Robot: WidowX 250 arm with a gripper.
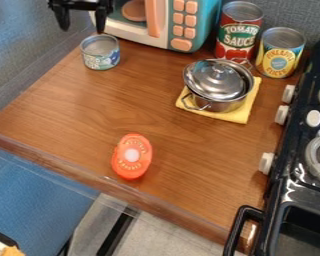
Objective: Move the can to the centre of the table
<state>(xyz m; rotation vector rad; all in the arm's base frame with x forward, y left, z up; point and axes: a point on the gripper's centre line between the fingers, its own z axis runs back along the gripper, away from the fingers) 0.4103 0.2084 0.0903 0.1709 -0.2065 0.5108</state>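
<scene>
Above the table's upper left corner hangs the gripper [82, 29], open, its two fingers spread apart and nothing between them. Just below and slightly right of it in the view, a small, low can [100, 59] with a blue-green label stands upright near the left edge of the brown wooden table [96, 107]. Two taller cans stand upright at the back right: a red and green one [239, 34] and a yellow and blue one [279, 56].
A lidded metal pot [219, 85] sits on a yellow cloth [237, 114], right of the table's middle. A toy microwave [179, 22] stands at the back. A red tomato half [132, 162] lies near the front edge. The black stove [293, 187] borders the right side.
</scene>
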